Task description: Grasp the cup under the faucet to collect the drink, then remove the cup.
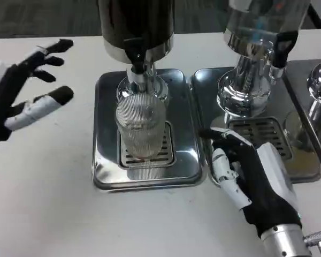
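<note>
Right hand (251, 179) hovers over the white table (53, 214), fingers apart, holding nothing, fingertips at the right edge of the square steel drip tray (104, 134). Left hand (27, 99) spread, holding nothing, over the table's left edge. Ribbed clear glass cup (140, 127) upright on the tray's grate, under the dark dispenser's faucet (136, 61).

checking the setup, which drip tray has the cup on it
The leftmost drip tray, under the dark dispenser: the ribbed clear cup stands on its grate. The tray beside it holds no cup.
</note>
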Motion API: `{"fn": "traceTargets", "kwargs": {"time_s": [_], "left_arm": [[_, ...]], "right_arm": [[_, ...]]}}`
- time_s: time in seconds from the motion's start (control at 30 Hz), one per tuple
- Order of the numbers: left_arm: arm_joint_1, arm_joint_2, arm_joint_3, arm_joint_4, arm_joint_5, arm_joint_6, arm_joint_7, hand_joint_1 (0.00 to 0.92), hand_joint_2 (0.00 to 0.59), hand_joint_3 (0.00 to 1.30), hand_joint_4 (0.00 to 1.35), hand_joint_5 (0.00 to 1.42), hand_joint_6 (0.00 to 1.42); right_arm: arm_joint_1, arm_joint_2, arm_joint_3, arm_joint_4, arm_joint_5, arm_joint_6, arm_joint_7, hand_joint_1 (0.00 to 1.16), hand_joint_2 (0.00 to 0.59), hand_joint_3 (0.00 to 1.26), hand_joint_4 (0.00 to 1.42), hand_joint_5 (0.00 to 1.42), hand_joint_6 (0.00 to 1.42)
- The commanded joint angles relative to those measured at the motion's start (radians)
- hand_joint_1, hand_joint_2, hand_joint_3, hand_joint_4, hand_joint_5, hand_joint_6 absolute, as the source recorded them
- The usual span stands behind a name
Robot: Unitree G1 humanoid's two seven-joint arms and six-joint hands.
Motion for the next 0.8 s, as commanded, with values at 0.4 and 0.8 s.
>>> {"fn": "traceTargets", "kwargs": {"time_s": [0.4,0.8], "left_arm": [[-0.024,0.016,0.272,-0.258,-0.709,0.561,-1.027,0.000,0.060,0.33,0.23,0.27,0.37],[-0.156,0.033,0.384,-0.238,-0.763,1.039,-1.281,0.000,0.058,0.32,0.21,0.22,0.22]], "right_arm": [[-0.030,0.009,-0.005,0.032,0.019,-0.010,0.004,0.08,0.550,0.36,0.28,0.30,0.36],[-0.038,0.021,-0.012,0.051,0.039,-0.007,0.002,0.09,0.550,0.37,0.29,0.31,0.35]]}}
